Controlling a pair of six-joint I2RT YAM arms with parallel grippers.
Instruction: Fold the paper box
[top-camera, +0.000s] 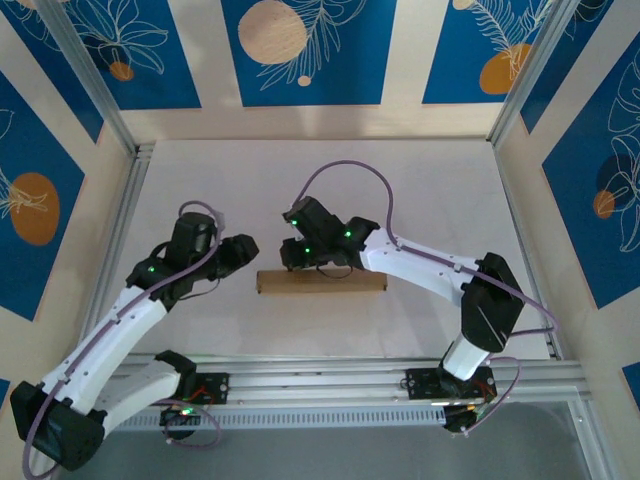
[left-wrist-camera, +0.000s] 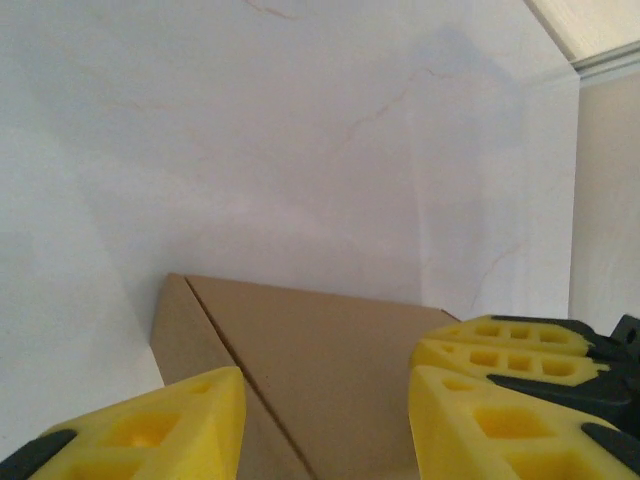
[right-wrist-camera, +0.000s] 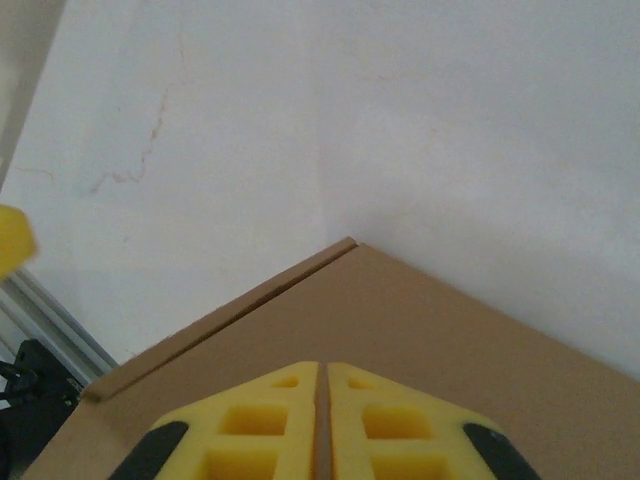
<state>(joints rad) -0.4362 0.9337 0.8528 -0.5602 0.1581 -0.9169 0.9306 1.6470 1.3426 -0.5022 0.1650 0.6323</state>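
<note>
The paper box (top-camera: 320, 282) stands upright on its long edge in the middle of the white table as a closed brown cardboard shape, long side left to right. My left gripper (top-camera: 247, 252) hovers at its left end, open; in the left wrist view its yellow fingers (left-wrist-camera: 190, 420) straddle the box's corner (left-wrist-camera: 300, 350) with a wide gap, and the gripper (left-wrist-camera: 325, 400) touches nothing. My right gripper (top-camera: 300, 256) sits over the box's left half, shut, its two yellow fingers (right-wrist-camera: 270, 420) pressed together on top of the box. Its fingers also show in the left wrist view (left-wrist-camera: 500, 345).
The white table (top-camera: 430, 200) is bounded by aluminium rails on the left (top-camera: 125, 230), right and near side (top-camera: 350, 375). Blue patterned walls stand beyond them. A crease or lid seam (right-wrist-camera: 250, 290) runs along the box's edge.
</note>
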